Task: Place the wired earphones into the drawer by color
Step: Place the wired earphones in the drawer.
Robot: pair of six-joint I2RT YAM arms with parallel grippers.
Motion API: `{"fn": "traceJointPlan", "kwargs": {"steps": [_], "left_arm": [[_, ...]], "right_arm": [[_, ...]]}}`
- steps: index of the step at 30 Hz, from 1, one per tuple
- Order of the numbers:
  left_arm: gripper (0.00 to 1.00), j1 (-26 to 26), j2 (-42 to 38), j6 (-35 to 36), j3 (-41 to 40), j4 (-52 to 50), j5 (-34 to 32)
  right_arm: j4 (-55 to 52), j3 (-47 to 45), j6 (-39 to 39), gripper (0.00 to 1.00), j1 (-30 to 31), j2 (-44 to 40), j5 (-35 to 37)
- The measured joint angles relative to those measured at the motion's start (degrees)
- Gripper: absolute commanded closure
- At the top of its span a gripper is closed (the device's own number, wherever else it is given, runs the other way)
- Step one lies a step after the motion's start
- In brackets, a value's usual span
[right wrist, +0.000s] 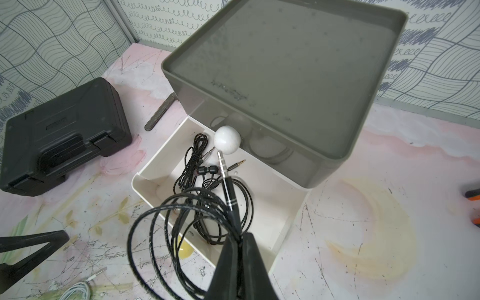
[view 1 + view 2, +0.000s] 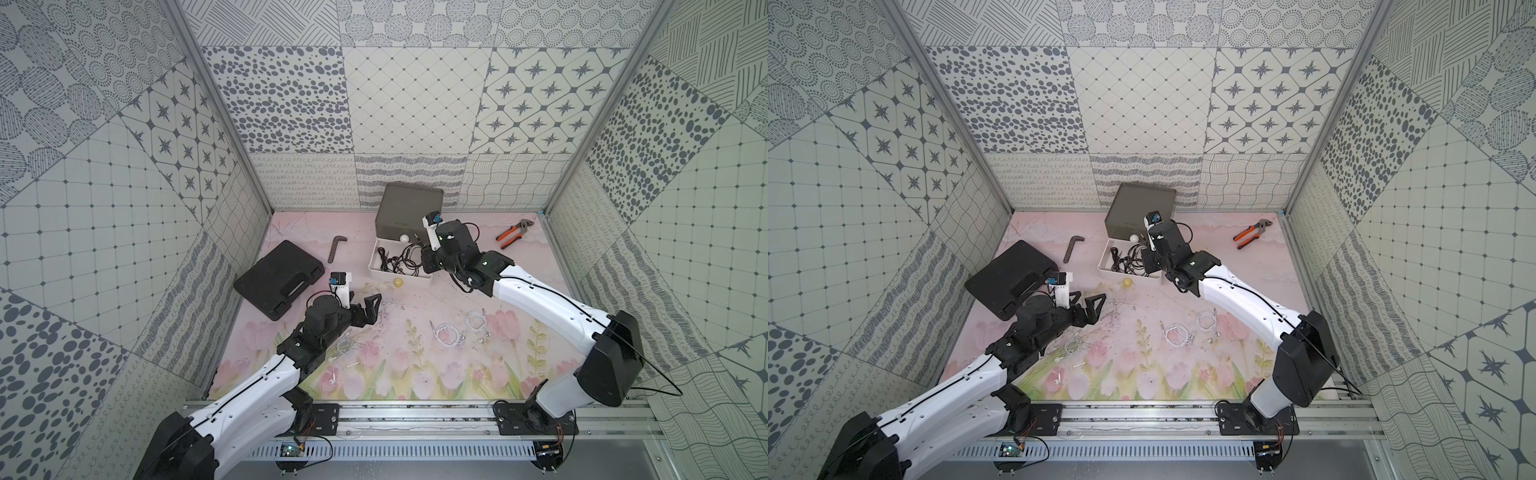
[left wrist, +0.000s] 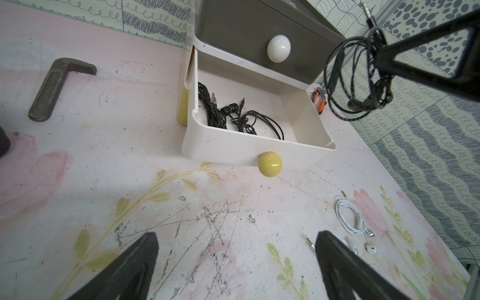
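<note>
My right gripper (image 1: 240,240) is clamped on a black earphone bundle (image 1: 181,220) over the open white drawer (image 1: 284,241), where other black earphones (image 3: 233,114) lie. Next, I reckon: lower it, then let go. My left gripper (image 2: 368,305) hovers empty, jaws apart.

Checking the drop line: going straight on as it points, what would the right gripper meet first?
Likely the black earphones lying in the pulled-out white drawer; the right gripper points into it, though depth is unclear.

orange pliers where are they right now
In both top views the pliers lie near the far right corner of the table, to the right of the drawer.
</note>
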Motion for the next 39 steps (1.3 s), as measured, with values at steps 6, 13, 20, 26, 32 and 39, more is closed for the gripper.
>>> {"fn": "traceJointPlan", "kwargs": {"steps": [6, 13, 20, 26, 32, 39], "left_arm": [[0.01, -0.02, 0.02, 0.0, 0.0, 0.0, -0.59], [0.01, -0.02, 0.44, 0.0, 0.0, 0.0, -0.61], [0.01, -0.02, 0.44, 0.0, 0.0, 0.0, -0.61], [0.01, -0.02, 0.44, 0.0, 0.0, 0.0, -0.61], [0.01, -0.02, 0.39, 0.0, 0.0, 0.0, -0.59], [0.01, -0.02, 0.46, 0.0, 0.04, -0.02, -0.11]], "right_arm": [[1.51, 0.09, -0.13, 1.0, 0.17, 4.44, 1.14], [3.52, 0.04, -0.11, 1.0, 0.17, 7.43, 3.02], [4.42, -0.42, -0.07, 1.0, 0.11, 9.25, 3.89], [5.18, -1.33, 0.37, 1.0, -0.26, 10.1, 3.96], [5.38, -2.21, 0.68, 0.87, -0.5, 10.29, 3.91], [5.68, -3.34, 1.42, 0.59, -0.52, 9.62, 3.67]]}}
